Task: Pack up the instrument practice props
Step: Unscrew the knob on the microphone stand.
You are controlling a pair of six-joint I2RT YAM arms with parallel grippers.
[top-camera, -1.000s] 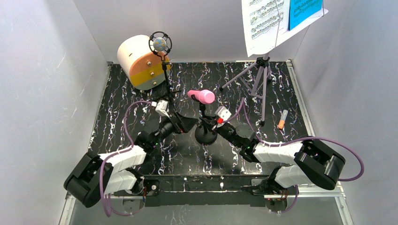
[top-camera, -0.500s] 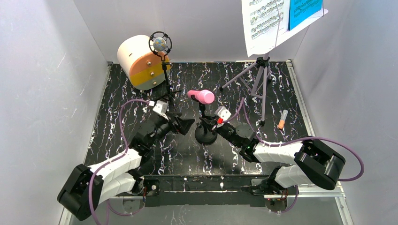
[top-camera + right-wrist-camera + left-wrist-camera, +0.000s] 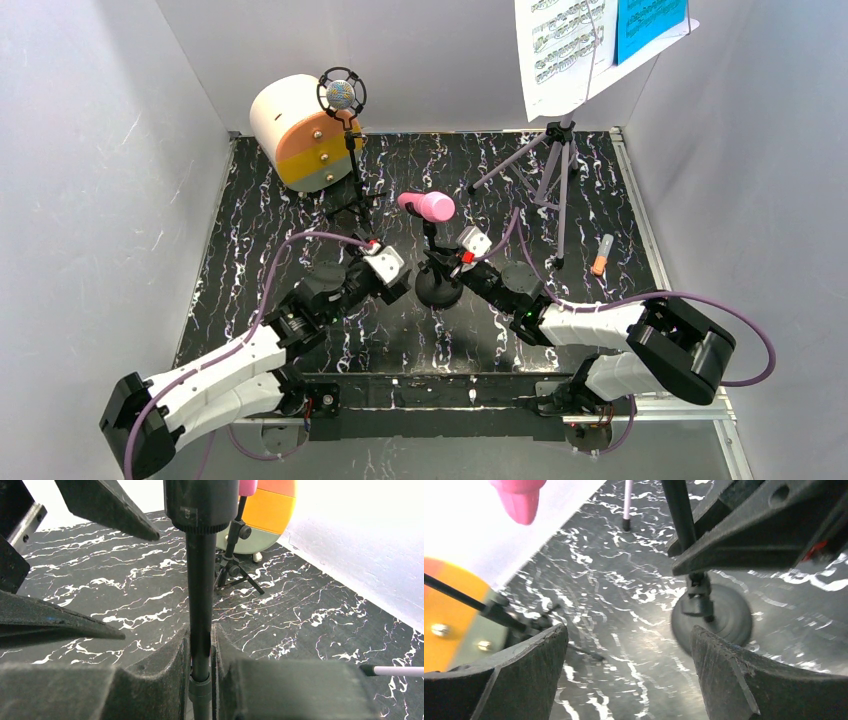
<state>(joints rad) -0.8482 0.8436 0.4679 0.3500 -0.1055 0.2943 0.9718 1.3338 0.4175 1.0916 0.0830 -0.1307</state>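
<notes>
While right claw (image 3: 201,647) pinches smooth black pole (image 3: 201,585) | left claw (image 3: 628,637) agape

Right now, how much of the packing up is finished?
Nothing looks packed yet. In hand: the right fingers are shut on the black stand pole under the pink toy microphone, and the left fingers hang open beside it. Left to do: that microphone, the silver microphone on its tripod, the lilac music rack and its white page and blue page, all standing out on the table.

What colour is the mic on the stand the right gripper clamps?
Pink; the microphone shows best in top external view.
</notes>
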